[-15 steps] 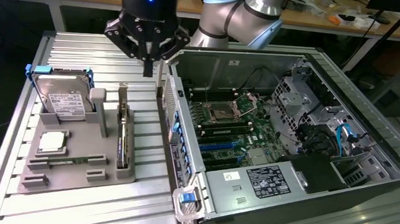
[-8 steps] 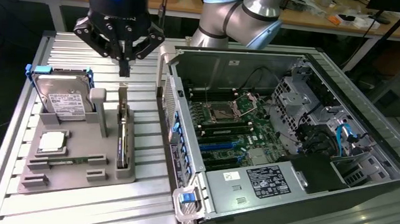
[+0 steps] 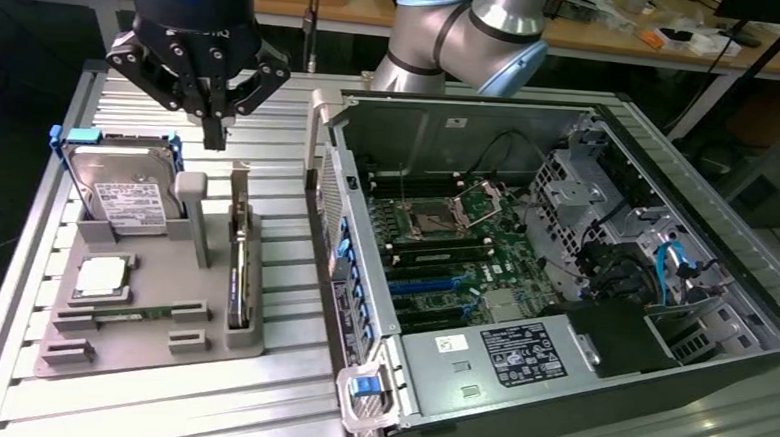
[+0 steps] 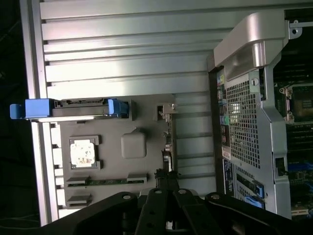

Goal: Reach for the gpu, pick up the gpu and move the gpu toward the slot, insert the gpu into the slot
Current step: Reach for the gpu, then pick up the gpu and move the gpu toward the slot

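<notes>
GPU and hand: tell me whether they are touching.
Apart. In the exterior view the shut hand hangs beyond the far end of the gpu, with bare table showing between them.

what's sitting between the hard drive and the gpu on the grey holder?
A grey upright post stands between the hard drive and the gpu, apart from both. The exterior view shows this.

Nothing can be read here. The white label on the silver hard drive carries rows of dark print, all too fine to make out. Inside the computer case, a black label with white print sits on the power supply, with a small white sticker just beside it. Both are illegible.
</notes>
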Robot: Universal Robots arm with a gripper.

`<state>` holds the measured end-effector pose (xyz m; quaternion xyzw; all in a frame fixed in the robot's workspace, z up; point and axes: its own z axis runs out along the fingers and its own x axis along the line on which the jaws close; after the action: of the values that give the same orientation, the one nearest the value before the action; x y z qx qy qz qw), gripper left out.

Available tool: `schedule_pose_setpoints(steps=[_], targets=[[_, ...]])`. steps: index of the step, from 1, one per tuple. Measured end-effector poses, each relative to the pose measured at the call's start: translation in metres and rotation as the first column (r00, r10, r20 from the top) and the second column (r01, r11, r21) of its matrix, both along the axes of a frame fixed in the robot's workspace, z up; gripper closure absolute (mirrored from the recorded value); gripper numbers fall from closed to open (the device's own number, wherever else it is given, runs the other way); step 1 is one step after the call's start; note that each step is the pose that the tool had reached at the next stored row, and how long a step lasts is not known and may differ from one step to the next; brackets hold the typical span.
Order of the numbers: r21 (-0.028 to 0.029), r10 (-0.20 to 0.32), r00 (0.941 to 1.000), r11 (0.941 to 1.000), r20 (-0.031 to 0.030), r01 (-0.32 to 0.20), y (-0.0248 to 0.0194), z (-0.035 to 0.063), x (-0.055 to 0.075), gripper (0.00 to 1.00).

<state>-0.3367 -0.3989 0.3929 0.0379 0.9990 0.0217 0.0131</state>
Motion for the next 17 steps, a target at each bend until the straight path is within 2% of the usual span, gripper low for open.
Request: schedule_pose_setpoints(steps=[14,15,17], targets=[[0.0000,0.000,1.0000,1.0000,0.0000,0.000,0.0000,0.0000,-0.0001,0.89],[0.0000,0.000,1.0000,1.0000,0.0000,0.000,0.0000,0.0000,-0.0001,0.89],[0.0000,0.000,1.0000,1.0000,0.0000,0.000,0.0000,0.0000,0.0000,0.76]])
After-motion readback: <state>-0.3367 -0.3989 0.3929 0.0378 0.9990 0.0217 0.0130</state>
